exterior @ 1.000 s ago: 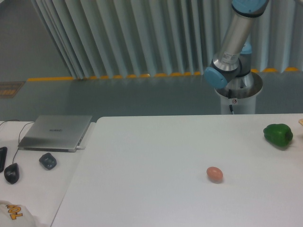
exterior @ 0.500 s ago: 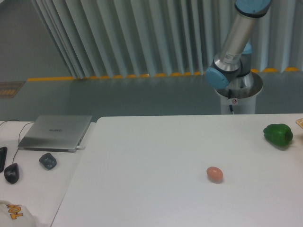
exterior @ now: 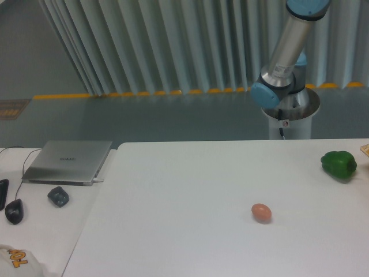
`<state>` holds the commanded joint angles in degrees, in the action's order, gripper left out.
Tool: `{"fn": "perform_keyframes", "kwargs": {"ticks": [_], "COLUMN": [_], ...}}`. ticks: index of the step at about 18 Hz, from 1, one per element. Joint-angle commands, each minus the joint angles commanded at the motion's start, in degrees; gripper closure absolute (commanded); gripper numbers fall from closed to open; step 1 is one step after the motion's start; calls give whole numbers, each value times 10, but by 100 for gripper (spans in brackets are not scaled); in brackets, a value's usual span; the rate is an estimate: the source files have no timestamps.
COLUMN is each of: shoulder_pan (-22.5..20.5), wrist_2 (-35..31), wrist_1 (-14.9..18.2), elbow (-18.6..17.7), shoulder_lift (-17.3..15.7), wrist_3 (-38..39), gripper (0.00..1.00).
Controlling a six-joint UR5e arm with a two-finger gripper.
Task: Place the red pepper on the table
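Note:
The red pepper is out of view. The large white table (exterior: 184, 190) fills the lower part of the camera view. Only the arm's lower links (exterior: 288, 52) show at the top right, rising out of the frame. The gripper is out of view. A green bell pepper (exterior: 338, 164) lies at the table's right edge. A small brownish-pink egg (exterior: 261, 212) lies right of the table's middle.
A smaller white desk at the left holds a grey laptop (exterior: 68, 161), a dark mouse (exterior: 14, 211) and a small dark object (exterior: 57, 196). The arm's pedestal (exterior: 290, 118) stands behind the table's far right edge. A tan object (exterior: 365, 149) peeks in at the right edge.
The arm's upper link has shifted slightly right and up over the second. The tan object at the right edge has shifted slightly left. Nothing else has moved.

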<state>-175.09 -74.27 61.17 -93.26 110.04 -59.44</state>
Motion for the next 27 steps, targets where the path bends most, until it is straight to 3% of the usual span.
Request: {"fn": "perform_keyframes", "kwargs": {"ticks": [5,6,7,8,11,17,27], "shoulder_pan": [19,15,13,12,12,13,10], "wrist_2": [0,1,1,2,0,-4,-9], "wrist_1": [0,-1,-1,-2,-6,-7,-11], "elbow": [-5,-6,-6,-7,-11,-42,-71], "shoulder_lift": [-24,-25,-26,-28,-33,-38,-48], "wrist_3": [55,67,80,98,176,224,252], "gripper": [35,17,8,5,2,2,2]}}
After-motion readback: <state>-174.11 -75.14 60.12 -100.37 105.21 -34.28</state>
